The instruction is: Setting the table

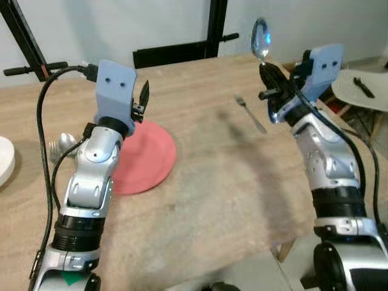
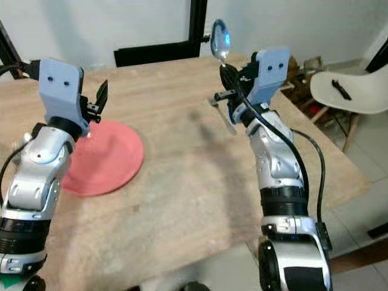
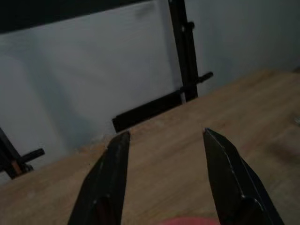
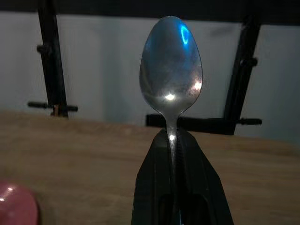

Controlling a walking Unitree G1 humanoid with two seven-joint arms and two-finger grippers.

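Right gripper [image 1: 271, 85] is clamped on the handle of a shiny silver metal spoon [image 4: 171, 79], holding it upright with the bowl on top, raised above the far right part of the wooden surface [image 1: 230, 182]. A silver metal fork [image 1: 250, 113] lies flat on the wood just beside it, and a round pink plate [image 1: 145, 157] rests well apart to the left. Left gripper [image 3: 164, 154] hovers over the plate's far edge, fingers spread and empty. Light, stiff and slick, the spoon could likely pivot or slip between the pads; a hold lower on the handle looks steadier.
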